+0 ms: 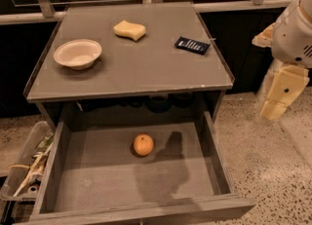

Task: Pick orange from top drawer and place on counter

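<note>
Speckled stone floor [273, 170] was seen around a grey cabinet, with dark glazed panels behind it. On the matte desk [146, 73] a shallow white bowl [77, 53] was set at the left, a pale yellow sponge [129, 29] with wavy edges lay towards the back, and a small dark blue packet [192, 45] was placed near the right edge. Much of the desk's middle and front was left bare.

Below it, the drawer [97, 175] was pulled fully out, a wide, shallow box of grey board with a thick front panel. The orange [143, 144], round and smooth-skinned, was found resting alone on the flat bottom, slightly left of centre and nearer the back. No long axis was offered by so round a fruit.

The gripper [279, 97], cream-coloured beneath a white arm housing, was held outside the cabinet, beyond its right side and above drawer level. It was fully open, and nothing was seen in its hold. The orange was therefore placed well apart from it, to its left and lower; a leftward travel over the drawer's side wall, then a descent, was judged to be required.

A clear bin [19, 170] of clutter was noted beside the drawer's left wall.
</note>
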Action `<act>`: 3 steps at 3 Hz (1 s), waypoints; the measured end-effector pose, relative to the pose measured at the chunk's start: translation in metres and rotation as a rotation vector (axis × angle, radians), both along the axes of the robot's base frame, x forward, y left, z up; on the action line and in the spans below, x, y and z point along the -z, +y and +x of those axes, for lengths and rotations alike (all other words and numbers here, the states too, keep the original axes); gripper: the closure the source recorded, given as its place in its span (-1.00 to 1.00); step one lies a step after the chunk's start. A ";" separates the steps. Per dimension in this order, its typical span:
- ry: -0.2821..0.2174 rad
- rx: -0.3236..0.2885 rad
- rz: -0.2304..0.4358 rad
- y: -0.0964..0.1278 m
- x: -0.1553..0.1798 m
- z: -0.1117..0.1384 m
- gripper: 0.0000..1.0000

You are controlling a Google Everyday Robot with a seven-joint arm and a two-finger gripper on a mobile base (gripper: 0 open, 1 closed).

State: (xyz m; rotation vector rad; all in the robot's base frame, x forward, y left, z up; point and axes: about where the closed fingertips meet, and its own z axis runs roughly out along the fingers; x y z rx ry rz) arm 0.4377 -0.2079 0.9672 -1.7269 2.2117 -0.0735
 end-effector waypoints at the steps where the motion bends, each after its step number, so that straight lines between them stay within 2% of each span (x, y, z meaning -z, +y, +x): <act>1: -0.012 -0.051 0.074 0.019 0.027 -0.006 -1.00; 2: -0.043 -0.092 0.229 0.043 0.060 -0.002 -1.00; 3: -0.069 -0.095 0.285 0.055 0.052 0.000 -1.00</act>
